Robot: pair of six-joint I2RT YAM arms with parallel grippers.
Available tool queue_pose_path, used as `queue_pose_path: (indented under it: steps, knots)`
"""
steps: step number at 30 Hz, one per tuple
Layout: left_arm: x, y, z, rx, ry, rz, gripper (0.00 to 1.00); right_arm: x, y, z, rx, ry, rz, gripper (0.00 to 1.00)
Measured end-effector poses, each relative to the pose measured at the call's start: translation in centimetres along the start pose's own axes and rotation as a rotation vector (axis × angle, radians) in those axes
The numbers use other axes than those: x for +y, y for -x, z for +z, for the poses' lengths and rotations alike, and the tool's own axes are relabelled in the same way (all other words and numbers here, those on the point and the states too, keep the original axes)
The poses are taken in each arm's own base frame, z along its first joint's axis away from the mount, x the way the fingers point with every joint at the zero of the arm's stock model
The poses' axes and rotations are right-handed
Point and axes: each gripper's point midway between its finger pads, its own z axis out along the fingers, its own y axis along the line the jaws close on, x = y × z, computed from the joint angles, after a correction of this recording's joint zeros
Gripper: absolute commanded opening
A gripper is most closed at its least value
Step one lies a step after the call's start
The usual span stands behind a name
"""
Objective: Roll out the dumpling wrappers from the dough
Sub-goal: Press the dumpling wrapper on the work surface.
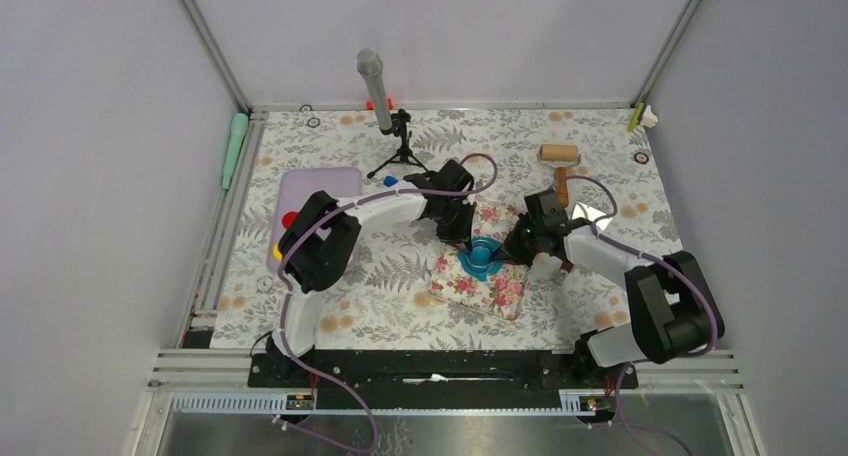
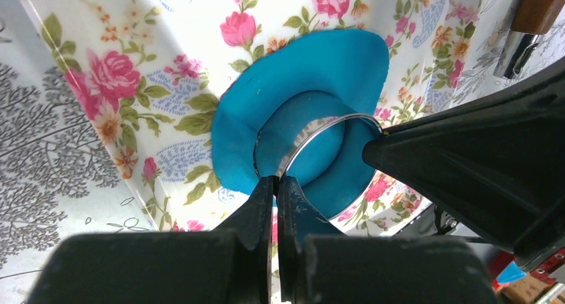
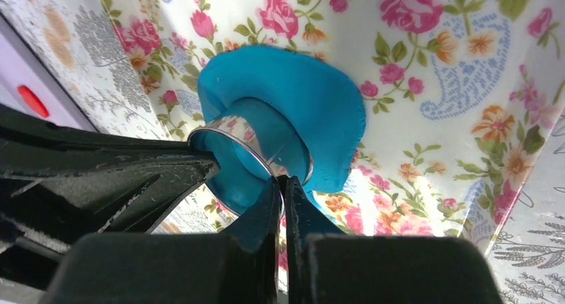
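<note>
Nearest you, on the left wrist view, your left gripper has its jaws pinched together on the thin metal wall of the ring cutter, at the cutter's near edge. On the right wrist view, your right gripper is clamped the same way on the opposite side of the rim, so you hold the ring from both sides. The ring stands in the dough, a flattened, uneven sheet of bright blue clay that spreads out past the cutter all round. The dough lies on the floral pink mat, in the middle of the fern-print table between your two arms. Left of the mat sits a lilac tray. Farther back on your right lies the wooden roller, well apart from the mat. At the far edge stands a microphone on a small tripod.
</note>
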Motion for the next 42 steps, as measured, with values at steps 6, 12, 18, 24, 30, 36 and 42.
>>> queue_pose_path:
  steps: [6, 12, 18, 24, 30, 36, 42]
  knots:
    - [-0.6, 0.5, 0.4, 0.097, 0.016, 0.004, 0.0, -0.6, -0.7, -0.4, -0.107, 0.054, 0.017, 0.0]
    - [-0.9, 0.4, 0.4, 0.138, 0.025, 0.021, 0.0, -0.9, -0.8, -0.7, -0.181, 0.072, 0.047, 0.0]
    - [-1.1, 0.1, 0.2, 0.054, -0.026, 0.044, 0.0, -0.7, -0.7, -0.7, -0.171, 0.029, 0.03, 0.0]
    - [-1.1, 0.2, 0.2, 0.015, -0.04, 0.047, 0.0, -0.7, -0.5, -0.7, -0.143, -0.022, 0.011, 0.0]
    - [-1.1, 0.4, 0.2, 0.035, -0.012, 0.047, 0.0, -0.7, -0.2, -0.8, -0.128, -0.033, 0.007, 0.24]
    - [-1.1, 0.3, 0.2, 0.053, 0.005, 0.052, 0.0, -0.9, 0.3, -0.7, -0.126, -0.059, -0.018, 0.23]
    - [-1.2, 0.3, 0.1, 0.04, 0.026, 0.074, 0.0, -0.9, 0.3, -0.7, -0.121, -0.063, -0.033, 0.22]
